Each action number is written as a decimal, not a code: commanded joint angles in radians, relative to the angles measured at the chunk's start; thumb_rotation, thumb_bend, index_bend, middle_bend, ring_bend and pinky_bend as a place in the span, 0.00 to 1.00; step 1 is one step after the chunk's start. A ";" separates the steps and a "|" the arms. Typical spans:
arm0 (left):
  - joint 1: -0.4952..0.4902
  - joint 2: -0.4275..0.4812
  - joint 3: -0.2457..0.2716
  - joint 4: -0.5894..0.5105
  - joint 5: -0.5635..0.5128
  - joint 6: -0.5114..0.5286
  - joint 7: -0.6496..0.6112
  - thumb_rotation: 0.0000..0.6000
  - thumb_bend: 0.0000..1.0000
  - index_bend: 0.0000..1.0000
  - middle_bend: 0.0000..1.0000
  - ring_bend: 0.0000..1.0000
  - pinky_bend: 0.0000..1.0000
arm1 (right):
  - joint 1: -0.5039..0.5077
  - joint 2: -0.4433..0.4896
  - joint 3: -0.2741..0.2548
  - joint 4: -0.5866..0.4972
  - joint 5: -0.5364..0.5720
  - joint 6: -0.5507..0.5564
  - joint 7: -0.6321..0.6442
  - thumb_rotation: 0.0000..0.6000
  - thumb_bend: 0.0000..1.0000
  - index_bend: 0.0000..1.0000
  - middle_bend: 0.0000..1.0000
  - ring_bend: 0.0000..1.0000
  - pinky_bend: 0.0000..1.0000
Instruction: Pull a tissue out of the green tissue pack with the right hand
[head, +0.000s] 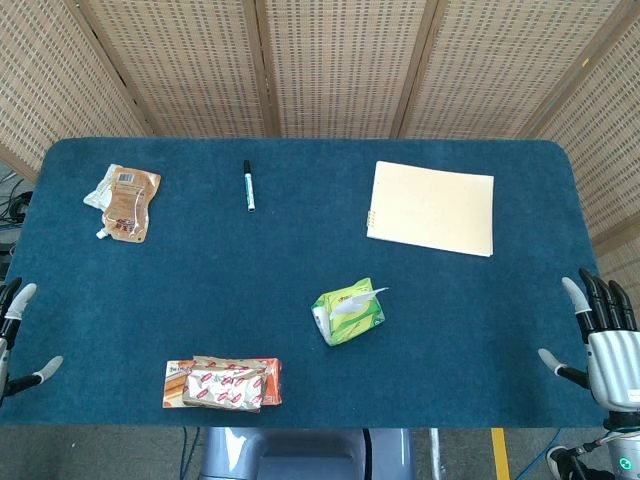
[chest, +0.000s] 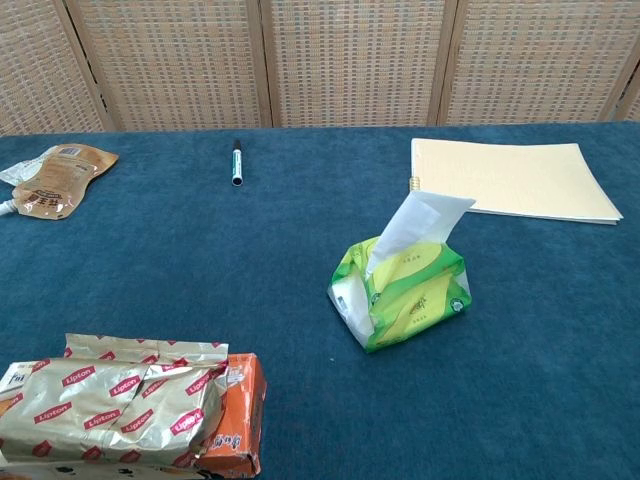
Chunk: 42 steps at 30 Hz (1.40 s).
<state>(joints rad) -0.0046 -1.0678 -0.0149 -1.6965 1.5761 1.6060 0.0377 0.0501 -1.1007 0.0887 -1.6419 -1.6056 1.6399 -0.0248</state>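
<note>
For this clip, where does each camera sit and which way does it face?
Head view: high above the near edge, looking steeply down on the blue felt table; left robot hand and right robot hand show open at the lower corners.
Chest view: low at the near edge, looking across toward the wicker screens; no part of the robot shows.
Both share the green tissue pack, black-and-green marker, cream notepad and Lipton packets.

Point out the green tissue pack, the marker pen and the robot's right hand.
green tissue pack (chest: 410, 300): chest view, on its front face.
marker pen (head: 248, 186): head view, mid-barrel.
right hand (head: 600, 330): head view, on the palm, fingers apart, holding nothing.
</note>
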 joint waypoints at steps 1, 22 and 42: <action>0.000 0.001 0.000 -0.001 0.001 -0.001 0.000 1.00 0.00 0.00 0.00 0.00 0.00 | 0.001 0.000 -0.001 0.001 -0.001 -0.002 0.001 1.00 0.00 0.00 0.00 0.00 0.00; -0.024 0.008 -0.032 -0.018 -0.070 -0.052 -0.003 1.00 0.00 0.00 0.00 0.00 0.00 | 0.395 0.012 0.020 -0.046 -0.193 -0.465 0.177 1.00 0.00 0.20 0.12 0.05 0.11; -0.034 0.044 -0.047 -0.020 -0.123 -0.094 -0.080 1.00 0.00 0.00 0.00 0.00 0.00 | 0.620 -0.301 0.142 -0.006 0.189 -0.766 -0.187 1.00 0.26 0.31 0.32 0.31 0.34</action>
<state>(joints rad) -0.0389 -1.0256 -0.0623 -1.7192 1.4520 1.5124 -0.0383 0.6544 -1.3758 0.2196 -1.6613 -1.4439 0.8807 -0.1826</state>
